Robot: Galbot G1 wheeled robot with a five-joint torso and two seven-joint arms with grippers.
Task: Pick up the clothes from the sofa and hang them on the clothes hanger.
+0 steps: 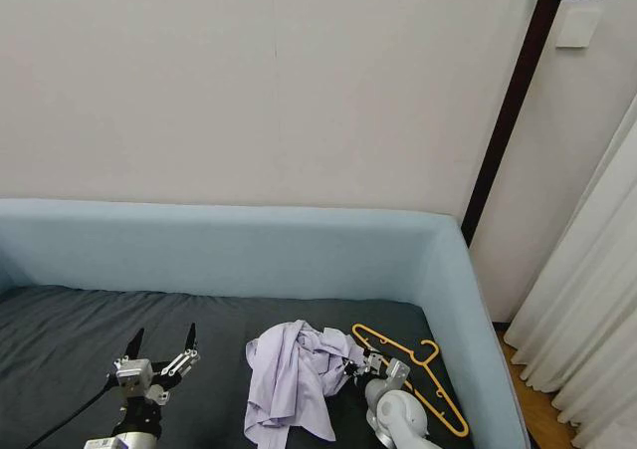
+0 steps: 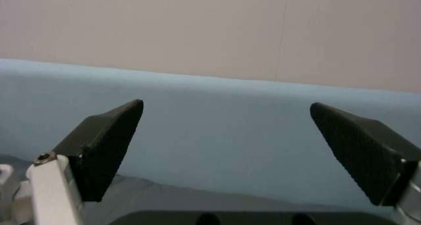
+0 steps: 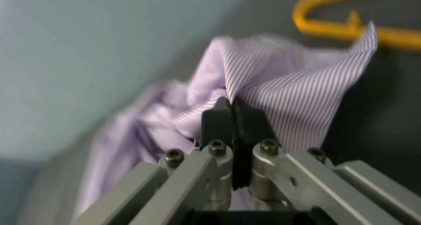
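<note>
A pale lilac shirt (image 1: 294,374) with fine dark pinstripes is seen at lower centre, beside an orange-yellow hanger (image 3: 332,27). The sofa (image 1: 249,255) is shown in light blue, its seat (image 1: 60,335) in dark grey. The left tool (image 1: 165,333) and right tool (image 3: 231,105) are black-tipped and silver-bodied. An off-white wall (image 1: 249,81) is seen above.

No text, label, brand, number or sign can be read anywhere in these views, on any surface.

1 hanger (image 3: 388,36), mostly beyond R-wrist view's edge
</note>
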